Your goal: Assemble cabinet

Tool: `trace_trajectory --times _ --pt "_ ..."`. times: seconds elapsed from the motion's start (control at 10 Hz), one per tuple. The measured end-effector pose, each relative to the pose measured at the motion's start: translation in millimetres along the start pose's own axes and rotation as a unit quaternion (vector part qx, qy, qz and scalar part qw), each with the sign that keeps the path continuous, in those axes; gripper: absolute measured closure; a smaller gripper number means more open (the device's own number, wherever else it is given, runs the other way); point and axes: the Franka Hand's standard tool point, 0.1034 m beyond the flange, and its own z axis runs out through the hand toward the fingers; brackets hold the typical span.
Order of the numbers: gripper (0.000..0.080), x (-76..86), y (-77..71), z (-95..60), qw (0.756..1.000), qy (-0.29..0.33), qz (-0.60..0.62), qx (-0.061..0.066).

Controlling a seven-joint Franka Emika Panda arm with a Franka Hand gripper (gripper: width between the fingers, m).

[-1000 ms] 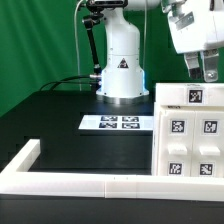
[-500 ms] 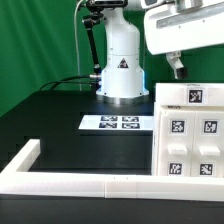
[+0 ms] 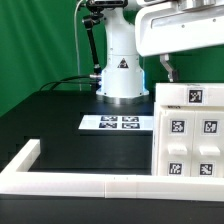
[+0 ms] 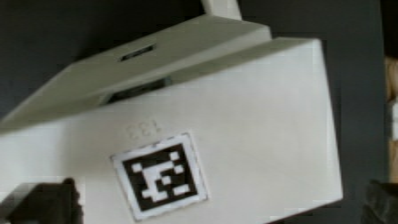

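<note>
We count one cabinet (image 3: 190, 133) at the right edge of the exterior frame, standing on the black table (image 3: 60, 125) with five tags showing: one on its top face, four on its front. One marker board (image 3: 120, 123) lies flat at centre frame, carrying four tags. One white border rail (image 3: 70, 183) runs along the lower frame, touching the cabinet's foot. The gripper (image 3: 166, 66) hangs upper right, above the cabinet, touching nothing we can see; one finger (image 3: 166, 68) shows, but the fingers are fully spread. In the wrist view the cabinet (image 4: 196, 130) fills the frame, three tags showing
</note>
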Motion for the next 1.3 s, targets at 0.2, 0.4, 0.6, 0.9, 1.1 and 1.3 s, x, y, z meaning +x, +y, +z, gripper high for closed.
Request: trace_trajectory --times 0.2,0.4,0.6,0.9,1.1,1.3 --pt "0.0002 -0.5 -0.4 0.3 0.992 0.0 -0.126 -0.008" --pt "0.0002 -0.9 -0.1 0.2 0.975 -0.002 -0.223 -0.018" --pt "0.0002 -0.6 2.0 0.5 0.961 -0.003 -0.277 -0.019" --pt "0.0002 1.0 5.7 0.5 0.923 -0.006 -0.385 -0.023" --pt "0.0002 4.9 9.3 1.3 0.867 -0.008 -0.497 -0.032" --pt "0.0002 6.1 9.1 2.1 0.811 -0.008 -0.584 -0.043"
